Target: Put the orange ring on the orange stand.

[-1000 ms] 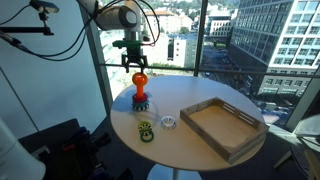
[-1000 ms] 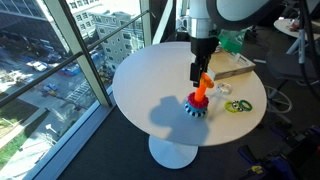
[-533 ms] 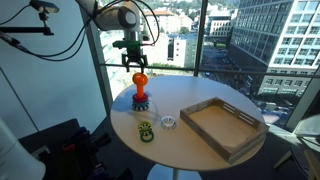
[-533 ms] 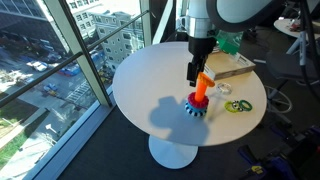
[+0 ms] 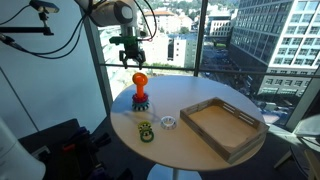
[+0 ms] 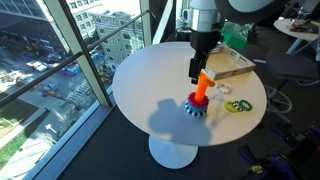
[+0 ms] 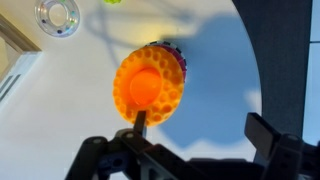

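The orange ring [image 7: 150, 85] sits around the top of the orange stand's peg; it also shows in both exterior views [image 5: 139, 78] [image 6: 204, 80]. The orange stand [image 5: 140, 97] [image 6: 198, 102] is upright on the round white table, and its dark bluish base edge [image 7: 176, 52] peeks out behind the ring. My gripper [image 5: 131, 60] [image 6: 197, 66] hangs just above the ring and apart from it. In the wrist view its fingers [image 7: 203, 132] are spread and nothing is between them.
A yellow-green ring [image 5: 146, 131] [image 6: 237, 106] and a small whitish ring [image 5: 168, 122] [image 6: 222, 89] [image 7: 57, 15] lie near the stand. A wooden tray [image 5: 243, 135] [image 6: 238, 66] stands beside them. The table [image 5: 185, 150] is next to tall windows.
My gripper has risen a little off the ring. The ring stays on the stand's peg and nothing else has moved.
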You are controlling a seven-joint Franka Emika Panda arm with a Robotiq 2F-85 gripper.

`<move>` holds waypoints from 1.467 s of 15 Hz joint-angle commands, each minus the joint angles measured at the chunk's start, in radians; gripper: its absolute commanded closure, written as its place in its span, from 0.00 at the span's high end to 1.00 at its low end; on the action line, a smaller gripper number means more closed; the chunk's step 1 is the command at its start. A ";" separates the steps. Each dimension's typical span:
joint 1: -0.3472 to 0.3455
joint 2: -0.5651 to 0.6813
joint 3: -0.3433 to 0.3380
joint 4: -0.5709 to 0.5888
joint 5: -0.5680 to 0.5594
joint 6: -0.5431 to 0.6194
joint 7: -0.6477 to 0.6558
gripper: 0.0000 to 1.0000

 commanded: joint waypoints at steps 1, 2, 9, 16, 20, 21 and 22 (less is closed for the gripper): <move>0.001 -0.058 0.008 -0.043 0.028 -0.038 0.013 1.00; 0.000 -0.064 0.009 -0.051 0.035 -0.041 0.011 1.00; -0.003 -0.074 0.010 -0.114 0.036 0.057 0.000 1.00; -0.009 -0.064 0.012 -0.155 0.048 0.163 -0.027 1.00; -0.012 -0.062 0.013 -0.167 0.075 0.190 -0.041 1.00; -0.012 -0.063 0.013 -0.169 0.081 0.192 -0.042 1.00; -0.012 -0.064 0.013 -0.171 0.087 0.194 -0.044 1.00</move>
